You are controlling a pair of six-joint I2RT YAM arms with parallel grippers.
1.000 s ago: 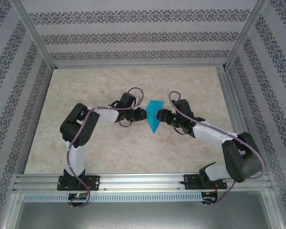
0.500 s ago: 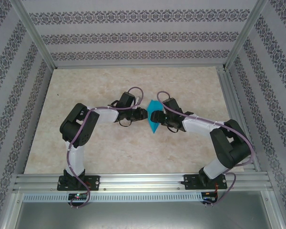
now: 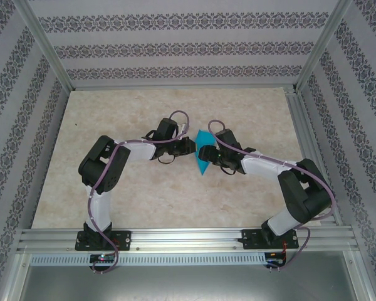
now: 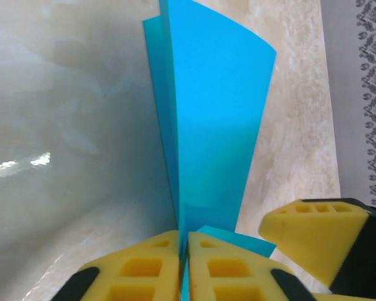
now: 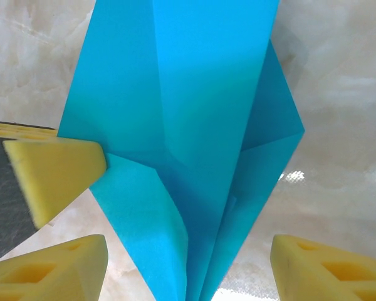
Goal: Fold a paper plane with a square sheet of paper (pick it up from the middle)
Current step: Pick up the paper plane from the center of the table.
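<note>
Teal-blue paper plane (image 3: 202, 157), a narrow creased dart, sits between both arms over the middle of the beige marbled desk (image 3: 113, 125). The left claw (image 4: 183, 241) is clenched on its central keel, yellow foam pads (image 4: 144, 266) pressed together, likely to hold the crease. The right claw (image 5: 188, 246) is released, straddling the wings, probably ready to press a fold.

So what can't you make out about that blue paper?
- Top view: the paper is too small to show creases; the right gripper covers its middle.
- Left wrist view: the top edge cuts off its far end; the left gripper hides the pinched part.
- Right wrist view: both ends run out of frame.
</note>
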